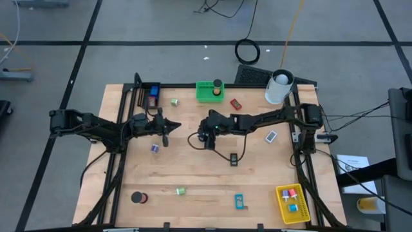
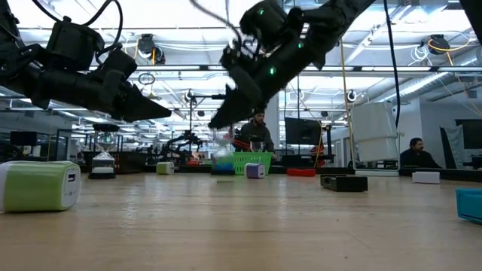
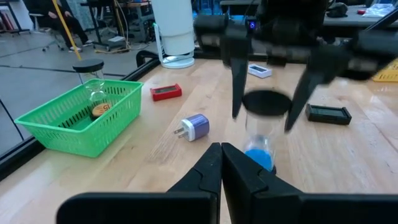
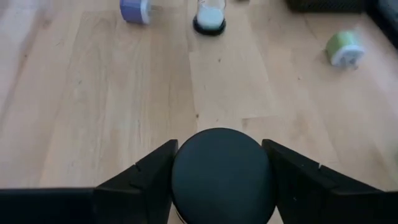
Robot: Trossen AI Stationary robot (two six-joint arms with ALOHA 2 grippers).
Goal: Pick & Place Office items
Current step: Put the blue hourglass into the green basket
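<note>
A small sand timer (image 3: pixel 261 127) with a black round cap and blue sand hangs upright above the table's middle. My right gripper (image 4: pixel 221 168) is shut on its cap; in the high view it sits at the middle (image 1: pixel 206 138). My left gripper (image 3: pixel 221 163) is shut and holds nothing. It hovers left of the timer (image 1: pixel 168 127) and points at it. Loose items lie on the wood: a purple plug (image 3: pixel 195 126), a red block (image 3: pixel 166 92), a black block (image 3: pixel 328 114), a green plug (image 2: pixel 41 186) and a black roll (image 1: pixel 138 197). My right gripper pinches the timer's black round cap (image 4: pixel 221 171) between its two fingers, one on each side of the rim. The fingers (image 3: pixel 239 81) come slanting down from the table's right. The timer hangs upright below them. Its base is hidden behind my left fingers.
A green basket (image 3: pixel 74 134) holding another sand timer stands at the far edge, with a big white cylinder (image 1: pixel 279 87) to its right. A yellow bin (image 1: pixel 293 203) sits at the near right corner. A white-sand timer (image 4: pixel 210 18) stands beyond the held one.
</note>
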